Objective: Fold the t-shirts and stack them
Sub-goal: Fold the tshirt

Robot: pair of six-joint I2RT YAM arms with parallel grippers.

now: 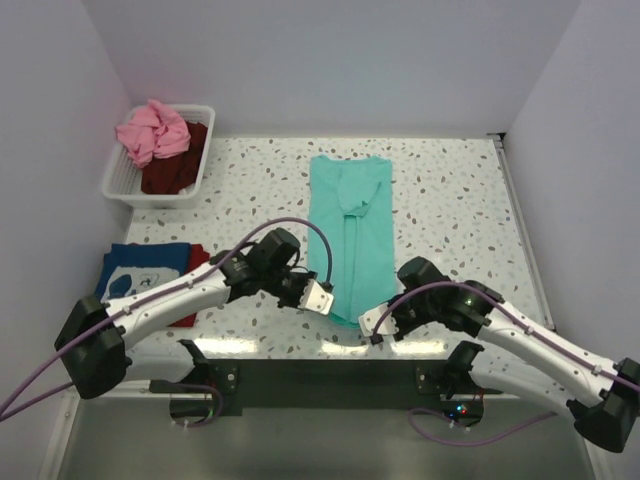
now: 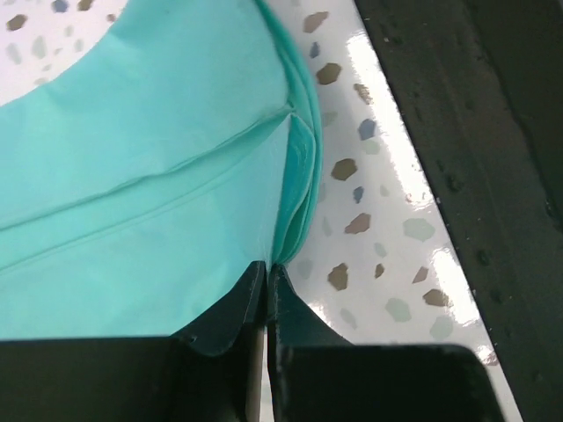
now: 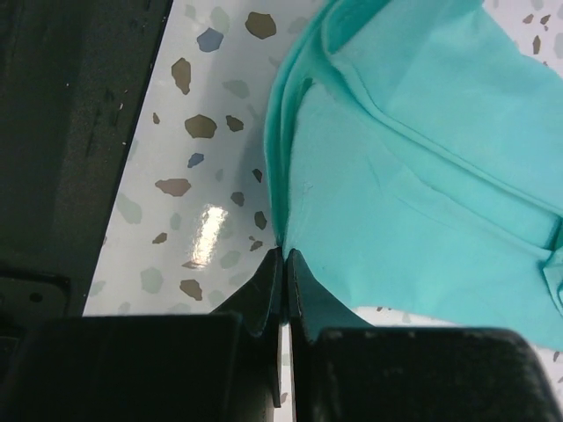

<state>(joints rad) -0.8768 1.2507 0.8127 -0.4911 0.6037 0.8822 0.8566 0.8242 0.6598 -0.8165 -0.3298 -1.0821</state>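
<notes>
A teal-green t-shirt (image 1: 347, 232) lies folded into a long strip down the middle of the table. My left gripper (image 1: 322, 298) is shut on the near left corner of its hem (image 2: 295, 198). My right gripper (image 1: 372, 322) is shut on the near right corner of the hem (image 3: 290, 193). A blue t-shirt with white print (image 1: 140, 268) lies folded on a red one (image 1: 196, 262) at the left edge. A pink t-shirt (image 1: 152, 131) and a dark maroon one (image 1: 176, 168) lie bunched in the basket.
The white slatted basket (image 1: 122, 182) stands at the back left. White walls close the table at the back and sides. The dark mounting rail (image 1: 330, 375) runs along the near edge, right behind both grippers.
</notes>
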